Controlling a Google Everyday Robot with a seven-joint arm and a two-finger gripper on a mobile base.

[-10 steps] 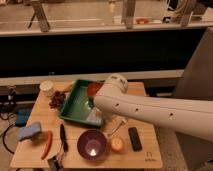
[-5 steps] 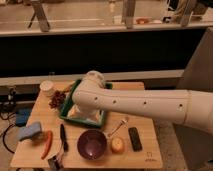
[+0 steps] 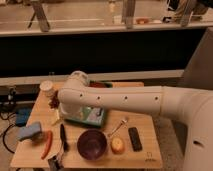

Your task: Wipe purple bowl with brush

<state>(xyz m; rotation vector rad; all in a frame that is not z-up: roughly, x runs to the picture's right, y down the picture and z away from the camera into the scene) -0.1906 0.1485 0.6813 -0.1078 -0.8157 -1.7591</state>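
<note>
White arm (image 3: 115, 102) crosses above green tray (image 3: 95, 120); gripper hidden behind it (grip state: cannot tell). Purple bowl (image 3: 92, 145) nearer camera on surface (image 3: 147, 154), round, glossy, dark. Brush (image 3: 63, 137) lies just left.

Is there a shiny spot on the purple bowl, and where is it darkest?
Camera view: the purple bowl has only a faint sheen inside. Camera view: darkest is the wide black band behind the table. Camera view: the white arm is brightly lit and shades the green tray under it. Camera view: the gripper is hidden behind the arm's left end, above that tray.
</note>
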